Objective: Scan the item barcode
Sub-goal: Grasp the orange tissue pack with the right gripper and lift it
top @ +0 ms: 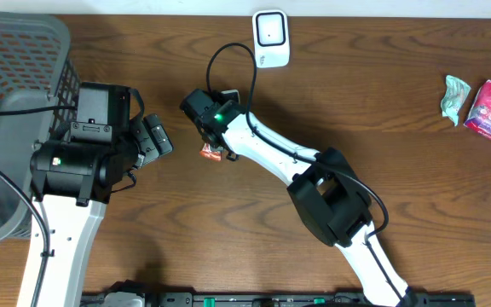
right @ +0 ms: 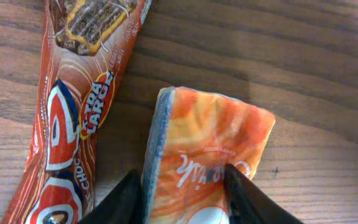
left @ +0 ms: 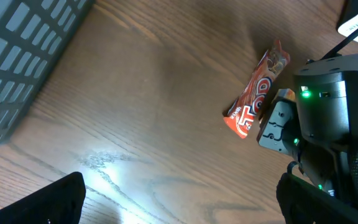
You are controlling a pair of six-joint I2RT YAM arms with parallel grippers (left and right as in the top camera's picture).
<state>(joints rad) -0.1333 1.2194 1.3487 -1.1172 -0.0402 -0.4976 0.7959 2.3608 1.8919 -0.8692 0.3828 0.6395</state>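
Clasping the orange packet (right: 210,155), the right tool (right: 184,186) sits low on the desk (top: 373,77) beside the chocolate bar (right: 73,112). The scanner (top: 271,38) lies near, beyond it, closer to this arm; the left tool (top: 162,141) hangs released.

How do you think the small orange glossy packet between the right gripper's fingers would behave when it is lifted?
The small orange glossy packet looks soft-sided, so it will probably squash slightly in the right gripper rather than resist. Its shiny film may be slippery under the fingers. Lying flat on the wood, it seems unlikely to roll.
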